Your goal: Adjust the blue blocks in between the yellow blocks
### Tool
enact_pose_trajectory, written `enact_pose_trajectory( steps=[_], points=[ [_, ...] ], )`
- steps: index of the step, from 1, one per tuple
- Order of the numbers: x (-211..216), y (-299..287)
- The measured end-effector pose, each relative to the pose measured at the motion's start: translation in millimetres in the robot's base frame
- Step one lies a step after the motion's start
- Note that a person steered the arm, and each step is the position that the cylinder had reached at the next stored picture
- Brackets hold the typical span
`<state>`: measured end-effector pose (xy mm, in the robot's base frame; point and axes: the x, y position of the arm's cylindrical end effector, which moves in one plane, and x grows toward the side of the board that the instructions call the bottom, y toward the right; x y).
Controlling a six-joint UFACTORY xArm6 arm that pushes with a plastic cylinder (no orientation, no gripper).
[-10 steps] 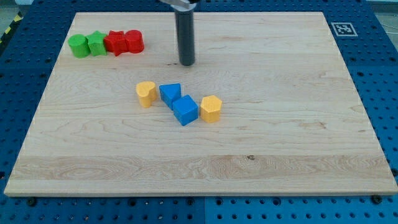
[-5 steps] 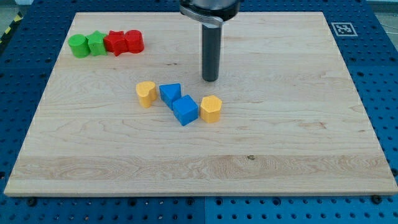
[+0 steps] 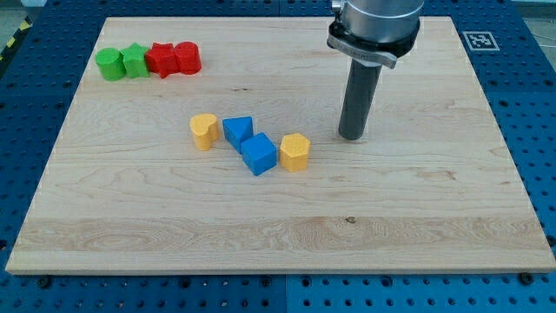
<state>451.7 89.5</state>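
Observation:
Two blue blocks lie near the board's middle: a blue triangular block (image 3: 237, 130) and a blue cube (image 3: 259, 154) touching it at its lower right. A rounded yellow block (image 3: 203, 131) stands just left of the blue triangular block. A yellow hexagonal block (image 3: 294, 152) stands right of the blue cube, almost touching it. My tip (image 3: 351, 136) rests on the board to the right of the yellow hexagonal block and slightly above it, clear of all blocks.
At the view's top left, two green blocks (image 3: 122, 63) and two red blocks (image 3: 174, 59) stand in a row. A black-and-white marker (image 3: 479, 40) sits at the wooden board's (image 3: 400, 209) top right corner. Blue perforated table surrounds the board.
My tip has moved to the right and down the view, from above the blue blocks to the right of the yellow hexagonal block. No block has moved.

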Motion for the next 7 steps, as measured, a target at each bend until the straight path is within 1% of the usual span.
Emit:
enact_pose_trajectory(
  steps=[2, 5, 7],
  points=[
    [7.6, -25.9],
    [11.5, -98.8],
    [14.3, -127.3]
  ],
)
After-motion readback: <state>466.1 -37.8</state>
